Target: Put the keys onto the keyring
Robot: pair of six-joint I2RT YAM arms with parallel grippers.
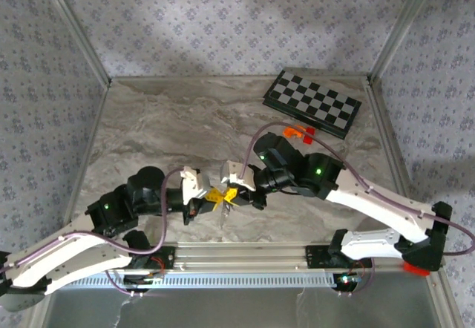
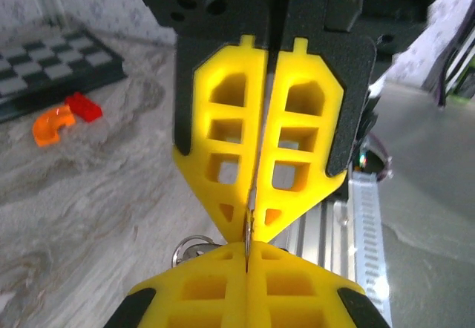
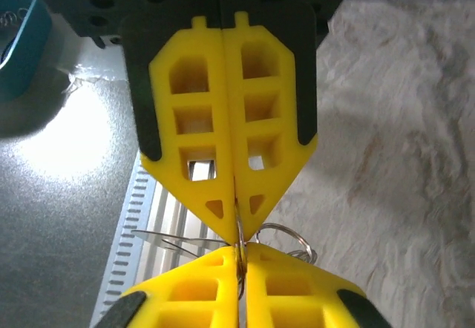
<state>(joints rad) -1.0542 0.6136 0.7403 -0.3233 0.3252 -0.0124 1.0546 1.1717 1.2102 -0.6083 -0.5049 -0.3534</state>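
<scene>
- Nearest the lens in its own wrist view, the right pincer (image 3: 239,260) is barely open, its yellow fingers nearly together with a sliver of wire nipped at the very tip.
- The left pincer (image 2: 247,257) is closed and meets it tip to tip, well above the table (image 1: 171,120) near the front rail, between the two arm bases.
- The keyring (image 3: 286,233) loops out just beside the touching tips. It is probably the same wire both pincers hold, though edge-on it is too thin to rule out a key blade.
- Risk: both grips sit at the extreme fingertips, so a small twist or pull could let the wire spring free and drop.
- Risk: with the tips butted together, any misaligned push would bend the coil or jam it shut instead of prising it open.
- Risk: a freed ring could slide towards the slotted rail at the table's edge.
- Count: two pincers, one ring loop visible, one chessboard (image 1: 313,103), one orange piece (image 1: 294,130), one red piece (image 1: 309,137); the keys cannot be counted from here.
</scene>
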